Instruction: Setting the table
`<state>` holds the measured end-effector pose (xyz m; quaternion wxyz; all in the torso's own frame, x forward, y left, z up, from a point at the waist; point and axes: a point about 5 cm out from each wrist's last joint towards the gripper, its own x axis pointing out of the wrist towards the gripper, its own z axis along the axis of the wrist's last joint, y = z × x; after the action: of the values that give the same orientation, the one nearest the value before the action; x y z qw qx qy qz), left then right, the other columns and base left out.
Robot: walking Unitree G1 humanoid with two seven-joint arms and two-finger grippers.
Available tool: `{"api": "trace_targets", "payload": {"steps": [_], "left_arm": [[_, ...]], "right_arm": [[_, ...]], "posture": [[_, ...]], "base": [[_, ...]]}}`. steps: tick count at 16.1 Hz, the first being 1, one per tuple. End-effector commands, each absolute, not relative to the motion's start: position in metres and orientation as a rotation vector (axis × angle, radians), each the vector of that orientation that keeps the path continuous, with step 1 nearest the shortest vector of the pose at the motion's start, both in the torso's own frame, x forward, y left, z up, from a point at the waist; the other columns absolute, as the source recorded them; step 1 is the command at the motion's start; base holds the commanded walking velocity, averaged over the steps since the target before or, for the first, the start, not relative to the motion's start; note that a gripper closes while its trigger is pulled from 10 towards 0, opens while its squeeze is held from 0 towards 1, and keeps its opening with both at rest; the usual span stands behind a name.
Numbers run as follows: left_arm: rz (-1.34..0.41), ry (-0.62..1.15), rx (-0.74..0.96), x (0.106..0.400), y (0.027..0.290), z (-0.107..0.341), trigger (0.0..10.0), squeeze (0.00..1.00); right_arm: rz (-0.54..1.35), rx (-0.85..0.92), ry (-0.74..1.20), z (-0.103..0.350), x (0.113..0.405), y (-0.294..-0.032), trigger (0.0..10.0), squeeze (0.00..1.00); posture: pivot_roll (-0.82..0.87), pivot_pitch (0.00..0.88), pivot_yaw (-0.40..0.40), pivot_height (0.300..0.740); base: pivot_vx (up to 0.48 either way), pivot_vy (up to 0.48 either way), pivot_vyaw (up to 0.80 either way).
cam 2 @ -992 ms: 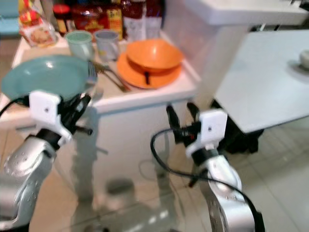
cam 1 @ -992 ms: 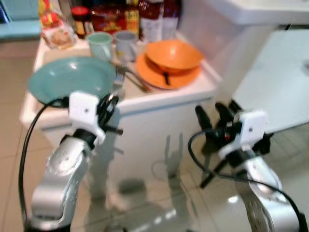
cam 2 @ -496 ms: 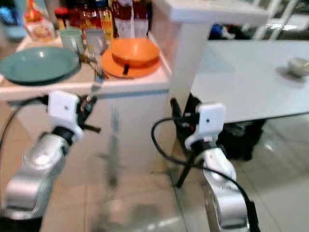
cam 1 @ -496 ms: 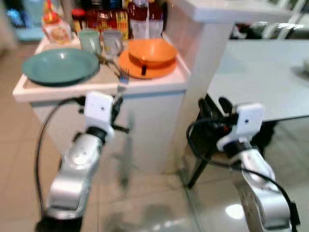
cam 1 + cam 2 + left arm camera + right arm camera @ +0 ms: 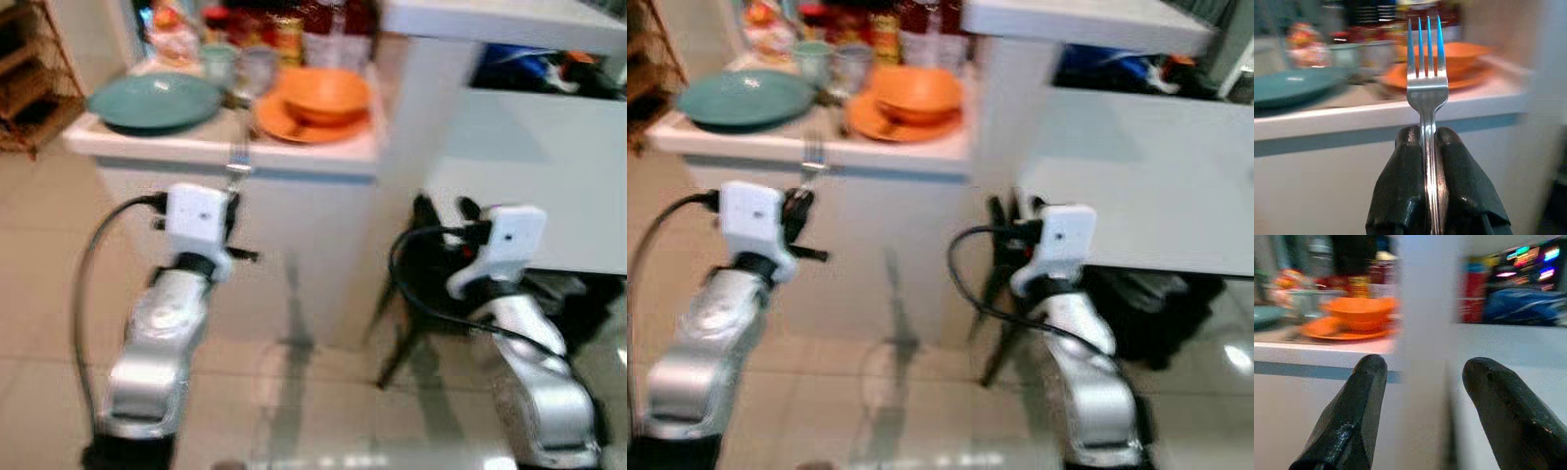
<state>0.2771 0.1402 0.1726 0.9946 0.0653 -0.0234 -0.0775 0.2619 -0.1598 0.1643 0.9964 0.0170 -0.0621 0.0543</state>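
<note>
Fork clamped upright between fingers of left gripper, tines up, held in front of white counter edge. Right gripper held with fingers spread apart, nothing between them, just before white table. On counter: teal plate, orange bowl stacked on orange plate, two mugs behind. Frames blurred.

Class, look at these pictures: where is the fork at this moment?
The fork is clamped upright in the left gripper, on the robot's left, in front of the white counter that holds the orange bowl.
</note>
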Motion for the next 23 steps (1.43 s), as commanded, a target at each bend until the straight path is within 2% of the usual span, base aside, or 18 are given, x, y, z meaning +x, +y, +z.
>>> {"api": "trace_targets", "payload": {"steps": [1, 6, 23], "left_arm": [[-0.102, -0.071, 0.151, 0.279, 0.15, 0.177, 10.0, 0.0], [-0.04, -0.054, 0.146, 0.277, 0.164, 0.172, 10.0, 0.0], [-0.099, -0.081, 0.134, 0.289, 0.152, 0.179, 10.0, 0.0]], "right_arm": [[0.106, 0.019, -0.151, 0.17, 0.264, -0.161, 10.0, 0.0], [0.178, 0.034, -0.126, 0.177, 0.263, -0.149, 10.0, 0.0], [0.163, 0.071, -0.177, 0.184, 0.262, -0.146, 10.0, 0.0]], "posture": [[0.06, 0.02, -0.039, 0.74], [0.0, 0.039, 0.006, 0.74], [-0.01, 0.027, 0.055, 0.74]], "base": [[0.0, -0.48, 0.0], [0.0, -0.48, 0.0], [0.0, -0.48, 0.0]]}}
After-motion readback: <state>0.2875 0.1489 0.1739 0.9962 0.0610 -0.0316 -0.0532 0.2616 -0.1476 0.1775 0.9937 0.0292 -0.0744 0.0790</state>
